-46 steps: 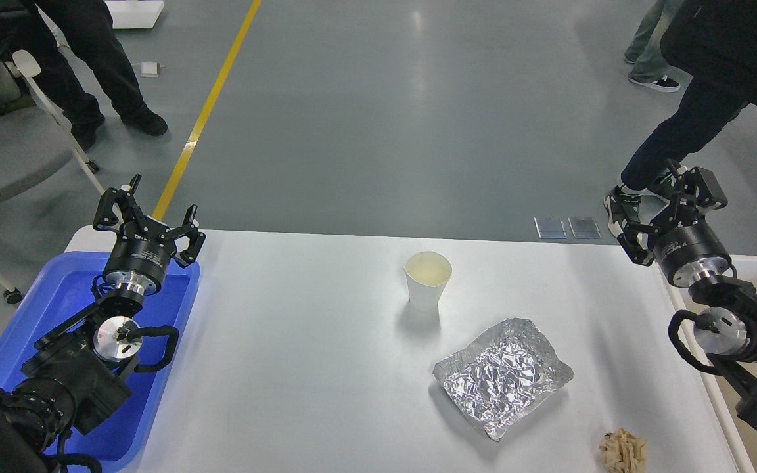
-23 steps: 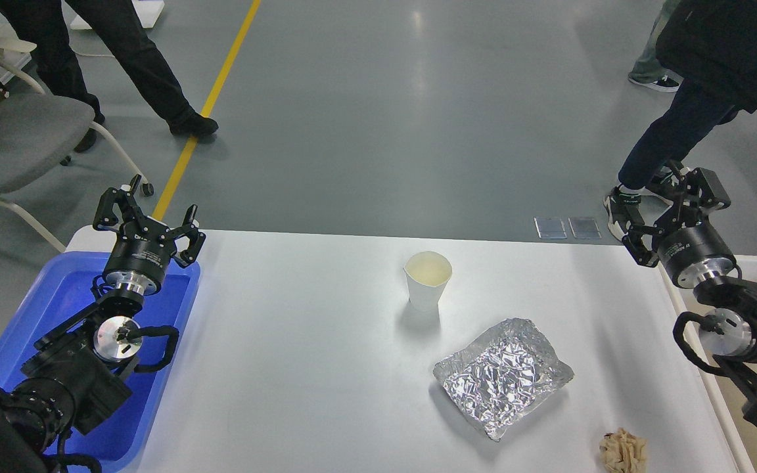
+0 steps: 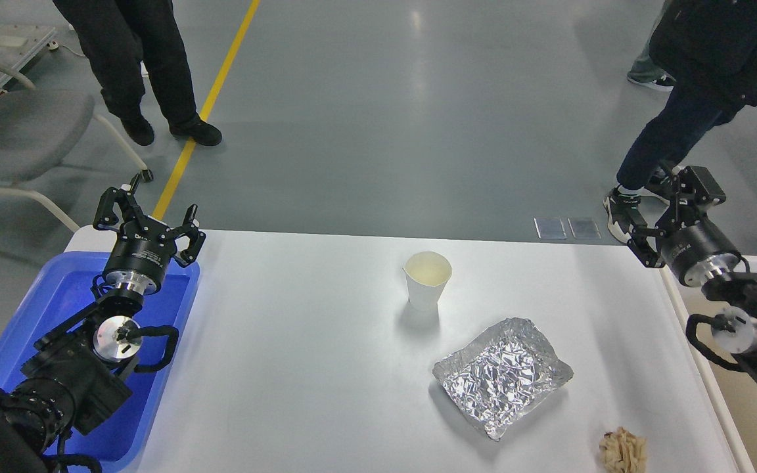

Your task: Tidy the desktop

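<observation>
The white desktop [image 3: 299, 341] fills the lower middle of the head view. On it stand a white paper cup [image 3: 427, 280], upright at centre, a crumpled foil tray [image 3: 502, 376] nearer and to the right, and a crumpled beige paper wad [image 3: 623, 450] at the front right. My left gripper [image 3: 148, 213] is open and empty above the far end of the blue tray [image 3: 56, 309]. My right gripper [image 3: 667, 203] is open and empty, raised over the desktop's far right corner.
A beige bin [image 3: 746, 368] stands against the desktop's right edge under my right arm. People stand on the grey floor beyond, at back left [image 3: 148, 72] and back right [image 3: 700, 85]. A grey chair [image 3: 17, 131] is at far left.
My right gripper has drifted slightly right. The left arm has not moved. The person at back left has walked to the right near the yellow line.
</observation>
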Controlling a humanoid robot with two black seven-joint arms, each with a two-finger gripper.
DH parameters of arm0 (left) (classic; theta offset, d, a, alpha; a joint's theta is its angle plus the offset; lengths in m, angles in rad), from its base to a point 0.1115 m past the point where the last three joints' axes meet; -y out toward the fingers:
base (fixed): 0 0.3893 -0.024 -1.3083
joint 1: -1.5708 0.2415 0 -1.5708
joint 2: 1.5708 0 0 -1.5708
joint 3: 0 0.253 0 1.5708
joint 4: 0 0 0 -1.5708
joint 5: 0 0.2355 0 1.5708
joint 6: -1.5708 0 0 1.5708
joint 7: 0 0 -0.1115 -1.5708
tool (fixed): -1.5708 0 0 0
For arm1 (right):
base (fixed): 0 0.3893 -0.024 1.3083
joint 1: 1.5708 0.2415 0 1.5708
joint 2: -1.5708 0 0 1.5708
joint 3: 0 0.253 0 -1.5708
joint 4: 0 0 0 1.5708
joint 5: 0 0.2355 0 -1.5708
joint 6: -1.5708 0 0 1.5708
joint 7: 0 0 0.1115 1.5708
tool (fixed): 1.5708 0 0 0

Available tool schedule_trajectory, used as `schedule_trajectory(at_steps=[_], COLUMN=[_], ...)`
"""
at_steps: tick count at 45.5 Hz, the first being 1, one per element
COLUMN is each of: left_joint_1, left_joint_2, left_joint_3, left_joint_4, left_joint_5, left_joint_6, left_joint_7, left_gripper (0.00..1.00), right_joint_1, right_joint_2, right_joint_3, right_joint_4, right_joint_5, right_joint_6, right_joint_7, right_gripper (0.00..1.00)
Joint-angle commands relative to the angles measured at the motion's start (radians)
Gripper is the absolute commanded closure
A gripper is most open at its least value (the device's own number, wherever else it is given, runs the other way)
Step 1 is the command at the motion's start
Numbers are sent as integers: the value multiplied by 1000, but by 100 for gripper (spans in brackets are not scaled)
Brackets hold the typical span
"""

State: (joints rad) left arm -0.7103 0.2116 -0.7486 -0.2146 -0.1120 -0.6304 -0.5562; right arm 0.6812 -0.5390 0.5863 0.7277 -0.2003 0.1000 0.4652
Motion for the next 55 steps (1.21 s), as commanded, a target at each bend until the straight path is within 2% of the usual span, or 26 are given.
schedule_trajectory(at_steps=[1, 25, 36, 55], left_joint_1=[0, 0, 0, 0], left_joint_2=[0, 0, 0, 0], left_joint_3=[0, 0, 0, -2], left_joint_4=[0, 0, 0, 0], left_joint_5=[0, 0, 0, 0], left_joint_6=[0, 0, 0, 0], left_joint_7=[-1, 1, 1, -1], left_gripper=[0, 0, 0, 0], right_joint_1=[112, 485, 610, 683], right_joint_2=[-44, -33, 53, 275], right_joint_3=[-203, -693, -879, -1112], right_joint_4=[2, 12, 19, -16], right_joint_5=[-103, -591, -784, -814], right_joint_6=[0, 0, -6, -14], right_joint_7=[0, 0, 0, -2], right_gripper=[0, 0, 0, 1])
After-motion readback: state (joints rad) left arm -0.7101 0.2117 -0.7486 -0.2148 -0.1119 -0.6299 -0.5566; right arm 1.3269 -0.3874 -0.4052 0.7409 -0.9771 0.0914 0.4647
